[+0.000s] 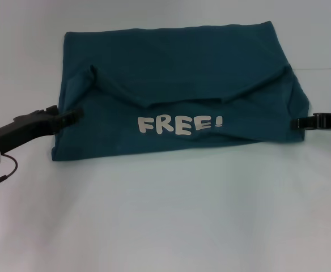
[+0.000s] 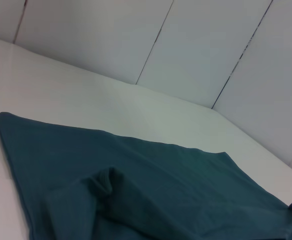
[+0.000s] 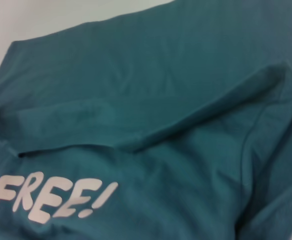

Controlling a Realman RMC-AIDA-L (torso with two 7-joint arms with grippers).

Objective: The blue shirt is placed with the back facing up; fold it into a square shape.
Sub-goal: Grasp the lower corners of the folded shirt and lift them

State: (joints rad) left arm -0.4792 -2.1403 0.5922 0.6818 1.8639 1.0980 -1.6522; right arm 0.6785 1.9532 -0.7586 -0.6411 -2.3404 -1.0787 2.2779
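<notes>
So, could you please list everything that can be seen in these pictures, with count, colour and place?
blue shirt: one, dark teal-blue, lying partly folded in the middle of the table, front flap turned over toward the robot.
"FREE!" lettering: one print, cream, on the turned-over flap, near the shirt's near edge.
table: one, white, under the shirt.
wall panels: several, pale grey-white, behind the table in the left wrist view.
cable: one, black, by the left arm.
left hand: one, black, at the shirt's left edge.
right hand: one, black, at the shirt's right edge.
</notes>
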